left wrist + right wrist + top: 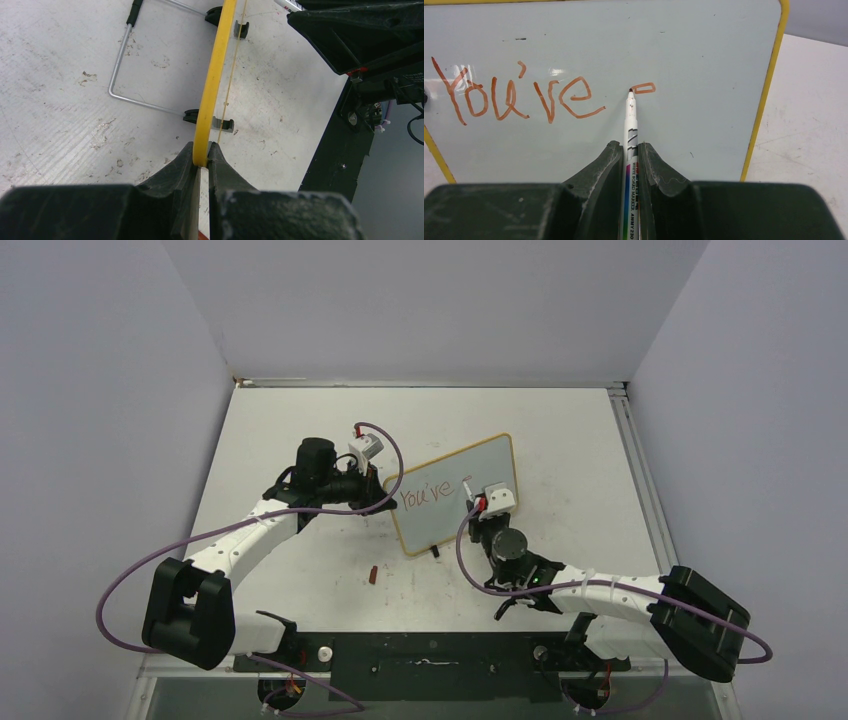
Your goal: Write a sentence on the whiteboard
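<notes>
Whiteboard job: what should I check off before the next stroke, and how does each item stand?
1. Left gripper shut on the whiteboard at its yellow rim: ok.
2. Right gripper shut on the marker, pen straight between its fingers: ok.
3. Marker tip touching the face beside the small loop: cannot tell.
4. Sentence so far, "You've", legible: ok.
5. Bare face right of the loop for more letters: ok.
</notes>
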Motion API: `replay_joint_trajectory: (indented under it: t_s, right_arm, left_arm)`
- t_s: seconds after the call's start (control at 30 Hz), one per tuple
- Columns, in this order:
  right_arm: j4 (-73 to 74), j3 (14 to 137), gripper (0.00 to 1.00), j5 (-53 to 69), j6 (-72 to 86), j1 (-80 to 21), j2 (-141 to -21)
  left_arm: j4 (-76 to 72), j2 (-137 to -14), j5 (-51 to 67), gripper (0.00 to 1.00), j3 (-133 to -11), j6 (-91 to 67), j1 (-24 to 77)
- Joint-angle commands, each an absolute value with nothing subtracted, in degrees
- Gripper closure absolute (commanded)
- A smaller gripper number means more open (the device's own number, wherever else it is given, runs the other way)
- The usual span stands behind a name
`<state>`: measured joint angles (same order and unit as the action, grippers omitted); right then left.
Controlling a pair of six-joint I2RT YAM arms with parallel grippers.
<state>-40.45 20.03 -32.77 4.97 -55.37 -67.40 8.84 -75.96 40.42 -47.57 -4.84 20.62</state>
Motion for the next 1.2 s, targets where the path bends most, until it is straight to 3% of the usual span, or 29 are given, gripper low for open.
replay_joint_trajectory:
  t_s: [0.0,1.17]
  right_arm:
    - [-40.12,20.7,0.95,-34.77,6.86,-56.07,-68.24]
    - [-39.11,19.4,0.95,-38.13,5.86,-55.06,-62.06]
  left_arm:
    - [15.53,-77.21,34.21,1.0,-46.94,-2.55,20.57]
    - [15.56,-77.07,34.23,1.0,-47.02,-2.67,20.57]
